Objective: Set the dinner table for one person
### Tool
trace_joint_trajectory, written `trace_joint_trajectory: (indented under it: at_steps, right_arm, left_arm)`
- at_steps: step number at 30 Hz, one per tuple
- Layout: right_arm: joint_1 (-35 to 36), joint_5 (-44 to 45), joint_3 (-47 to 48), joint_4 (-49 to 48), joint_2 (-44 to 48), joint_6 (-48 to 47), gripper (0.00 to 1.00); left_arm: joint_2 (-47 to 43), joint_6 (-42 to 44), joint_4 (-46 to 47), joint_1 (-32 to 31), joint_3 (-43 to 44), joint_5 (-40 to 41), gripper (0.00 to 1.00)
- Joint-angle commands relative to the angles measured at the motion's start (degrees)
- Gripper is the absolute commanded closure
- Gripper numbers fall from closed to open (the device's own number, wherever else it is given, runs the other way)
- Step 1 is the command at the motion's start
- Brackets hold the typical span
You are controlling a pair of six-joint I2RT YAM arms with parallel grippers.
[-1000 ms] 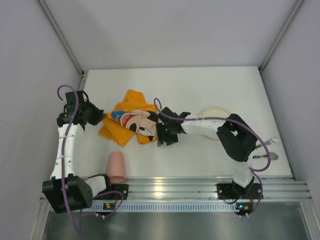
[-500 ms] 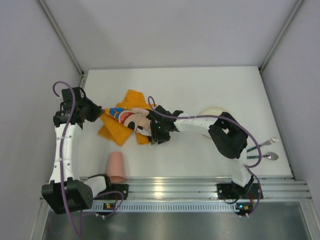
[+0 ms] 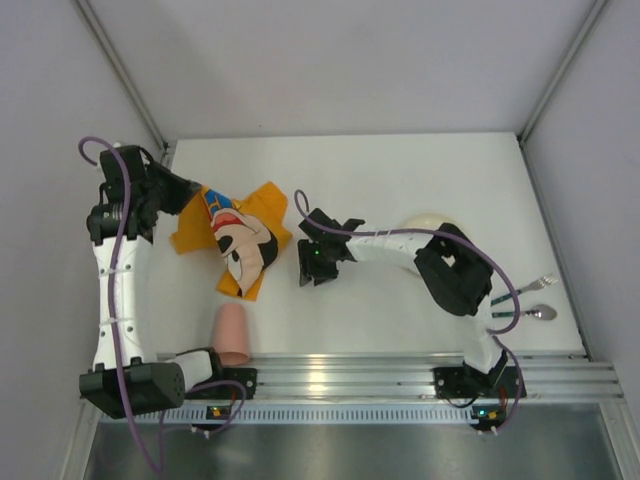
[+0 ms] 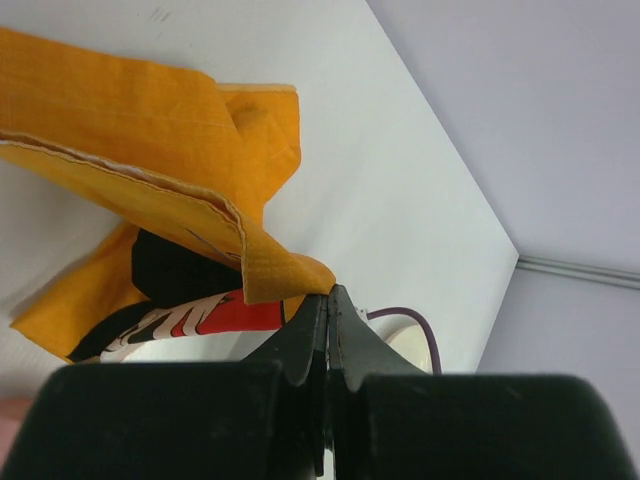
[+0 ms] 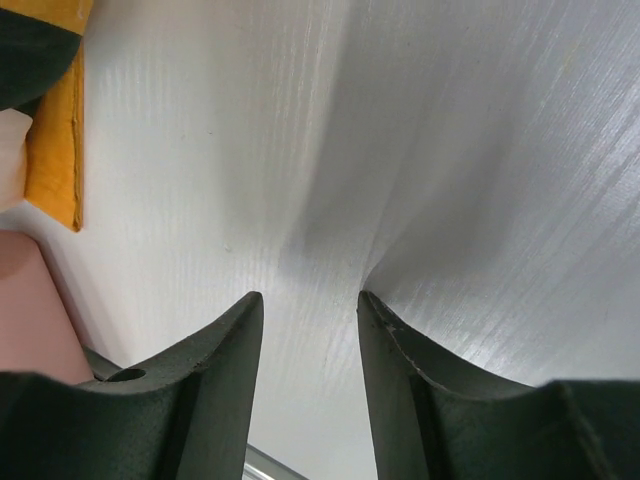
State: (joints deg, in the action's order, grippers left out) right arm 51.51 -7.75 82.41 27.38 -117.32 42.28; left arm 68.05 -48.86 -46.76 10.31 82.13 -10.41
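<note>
From above, the dinner table [image 3: 400, 175] fills the middle of the frame as a white rectangle. A silver rail [image 3: 330, 368] runs along its near edge and grey walls stand close on the other three sides. An orange cartoon-mouse placemat [image 3: 240, 240] lies crumpled on the left half, folded over itself, with one corner drawn up toward the table's left edge. The left gripper [image 3: 193, 192] meets the cloth at that corner. The right gripper [image 3: 306, 268] sits just right of the placemat, with a strip of white top showing between them. A pink cup [image 3: 233, 335] sits near the rail, beside the left arm's base; from this angle I cannot tell whether it is upright or on its side. A cream bowl [image 3: 425, 224] is partly hidden behind the right arm. A spoon [image 3: 538, 313] and a fork [image 3: 541, 282] lie by the right edge. The far strip of the top shows as plain white surface.

In the left wrist view, the two black fingers are pinched together on a hemmed corner of the placemat. The cloth hangs in loose folds above the white surface, and the table's far edge runs diagonally behind it.

In the right wrist view, the fingers stand apart with nothing between them, low over the white top. The placemat's hem and the pink cup are at the left margin.
</note>
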Motion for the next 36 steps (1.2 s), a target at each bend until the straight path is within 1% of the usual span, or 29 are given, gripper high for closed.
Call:
trace_joint_trajectory:
  at_steps: [1, 3, 7, 8, 10, 15, 26, 33, 36]
  right_arm:
    - [-0.09, 0.2, 0.56, -0.56, -2.3, 0.34, 0.55]
    - [0.78, -2.61, 0.65, -3.72, -1.69, 1.13, 0.55]
    - [3.59, -7.62, 1.26, -10.14, -1.6, 5.95, 0.54]
    - [4.99, -9.02, 1.7, -12.41, -2.29, 6.93, 0.54]
    - [7.37, -9.83, 4.67, -13.22, -4.31, 8.42, 0.54]
    - [9.92, -10.09, 12.41, -11.56, -9.24, 10.36, 0.54]
    - [10.81, -4.3, 20.5, -4.79, -17.06, 9.22, 0.59]
    - [10.72, -1.66, 25.78, -0.75, -21.11, 8.61, 0.64]
    - [10.9, 0.8, 27.18, 2.15, -21.99, 7.38, 0.67]
  left_arm:
    - [-0.2, -2.81, 1.93, 0.06, -0.03, -2.41, 1.0]
    - [-0.46, -2.99, 2.2, -0.02, -1.0, -2.68, 1.0]
    - [-0.46, -2.99, 2.47, -0.02, -1.62, -2.68, 1.0]
    - [-0.38, -3.08, 2.73, -0.02, -1.62, -2.68, 1.0]
    - [-0.2, -3.34, 2.9, -0.02, -1.71, -2.94, 1.0]
    - [-0.29, -3.61, 2.99, -0.02, -2.15, -3.12, 1.0]
    - [-0.9, -4.23, 2.47, -0.02, -1.45, -4.0, 1.0]
    - [-0.73, -3.7, 0.8, -0.02, -0.04, -4.35, 1.0]
    - [-0.73, -3.7, 0.45, 0.07, 0.49, -4.61, 1.0]
